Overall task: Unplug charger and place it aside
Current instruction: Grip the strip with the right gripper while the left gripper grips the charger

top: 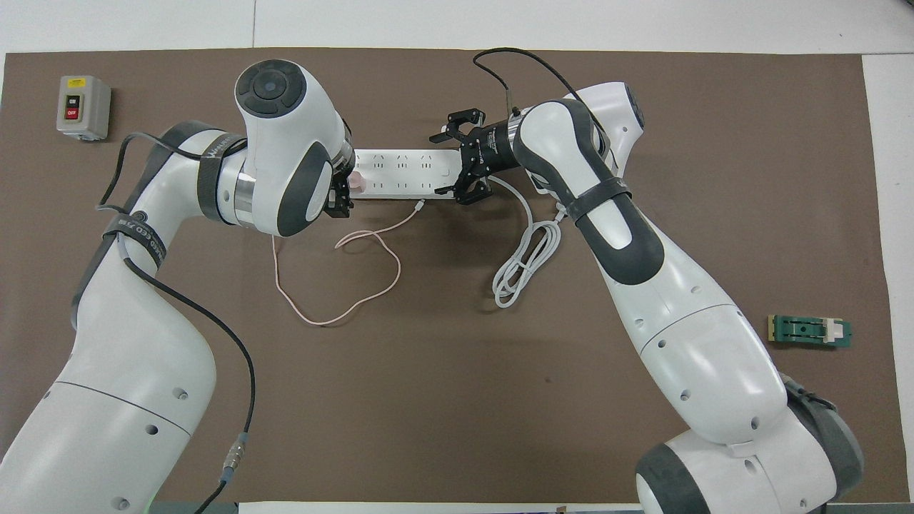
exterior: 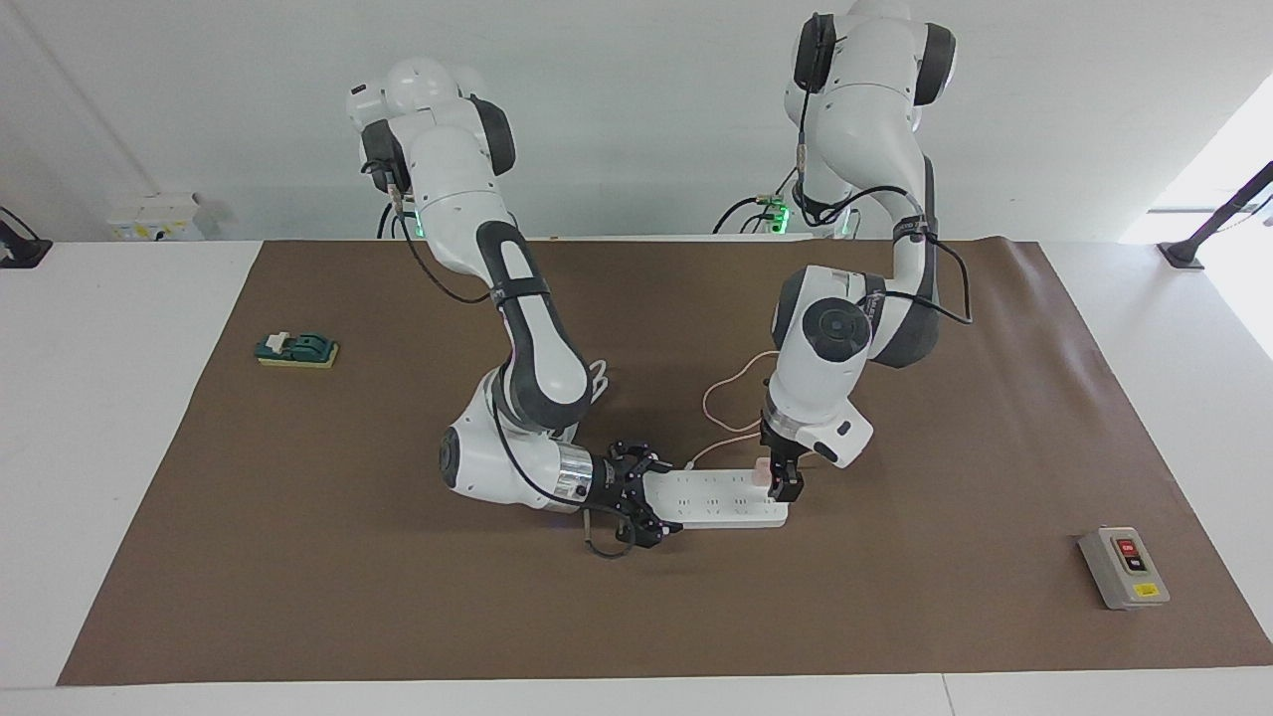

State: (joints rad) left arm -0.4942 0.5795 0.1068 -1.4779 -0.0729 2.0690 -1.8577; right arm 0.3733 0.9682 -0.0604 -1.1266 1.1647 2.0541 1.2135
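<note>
The small pale-pink cube charger [exterior: 761,467] sits plugged into the long white plastic power strip [exterior: 718,498] at its left-arm end, and the left gripper [exterior: 781,475] comes straight down with its fingers closing around the cube, ready, I'd say, to pull it up out of the socket. The right gripper [exterior: 636,494] lies low with fingers spread around the strip's other end, seemingly bracing it so it won't lift, while the thin pink cable [top: 343,275] trails loose toward the robots

The small pale-pink cube-shaped charger [top: 358,183] is seen plugged into the long white plastic power strip [top: 403,173], at the left gripper [top: 341,194]. The strip's other end is spanned by the right gripper [top: 460,158], fingers spread.
</note>
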